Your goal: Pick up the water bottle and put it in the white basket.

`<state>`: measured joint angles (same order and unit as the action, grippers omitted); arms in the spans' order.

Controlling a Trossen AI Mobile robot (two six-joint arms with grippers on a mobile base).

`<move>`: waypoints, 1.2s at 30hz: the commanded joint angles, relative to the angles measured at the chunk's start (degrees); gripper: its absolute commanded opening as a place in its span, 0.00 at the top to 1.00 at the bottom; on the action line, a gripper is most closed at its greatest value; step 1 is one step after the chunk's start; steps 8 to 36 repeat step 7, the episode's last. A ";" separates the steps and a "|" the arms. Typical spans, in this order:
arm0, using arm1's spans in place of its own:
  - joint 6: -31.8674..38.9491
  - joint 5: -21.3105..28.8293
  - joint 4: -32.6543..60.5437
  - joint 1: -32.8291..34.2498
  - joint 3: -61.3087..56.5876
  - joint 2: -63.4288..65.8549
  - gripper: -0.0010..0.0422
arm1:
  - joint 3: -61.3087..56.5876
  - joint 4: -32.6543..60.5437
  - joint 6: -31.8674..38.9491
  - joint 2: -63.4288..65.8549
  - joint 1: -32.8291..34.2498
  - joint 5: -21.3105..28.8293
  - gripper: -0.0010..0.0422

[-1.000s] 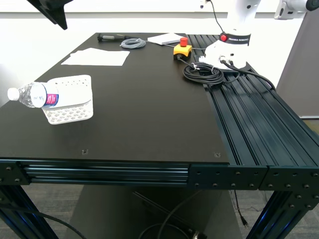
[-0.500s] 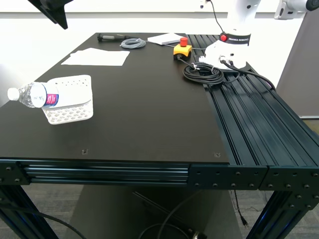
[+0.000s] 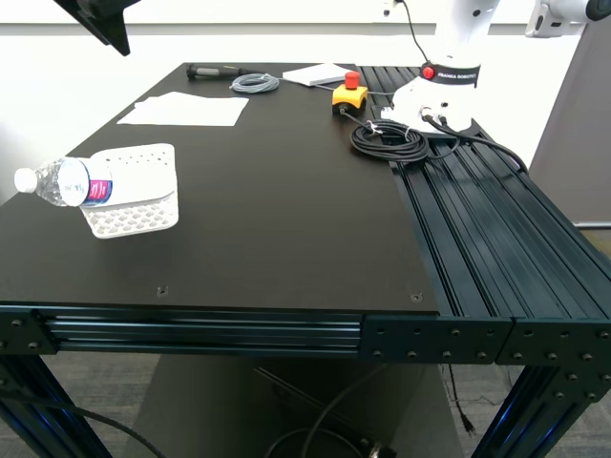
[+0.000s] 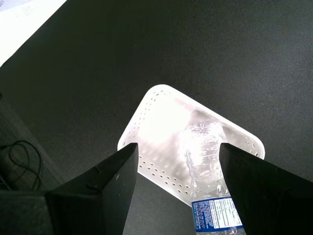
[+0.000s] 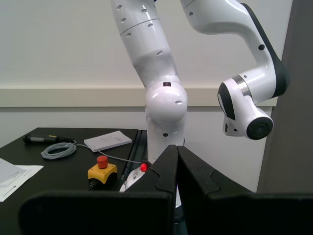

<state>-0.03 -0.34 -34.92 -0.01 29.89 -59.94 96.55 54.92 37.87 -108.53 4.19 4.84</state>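
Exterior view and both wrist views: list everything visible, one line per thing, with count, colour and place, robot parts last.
water bottle: 1, clear with white cap, lying across white basket, cap overhanging
white basket: 1, white, exterior view's left
paper sheets: a few, white, far left
booklet: 1, white, far edge
emergency stop button: 1, yellow box, red button, far centre
grey cable: 1 coil, far edge
black cable: 1 coil, beside white robot base
black-handled tool: 1, far edge
other robot: 1, white, far right
table: 1, black
first end effector: open, above basket
second end effector: shut, empty
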 commanded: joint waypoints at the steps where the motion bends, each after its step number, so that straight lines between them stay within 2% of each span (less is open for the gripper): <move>1: 0.00 0.02 -0.20 -0.04 0.11 0.00 0.98 | 0.07 -0.13 0.28 0.07 0.00 0.09 0.46; 36: -0.02 0.02 -0.20 -0.04 0.09 0.00 0.98 | 0.07 -0.26 0.28 0.07 -0.02 0.07 0.46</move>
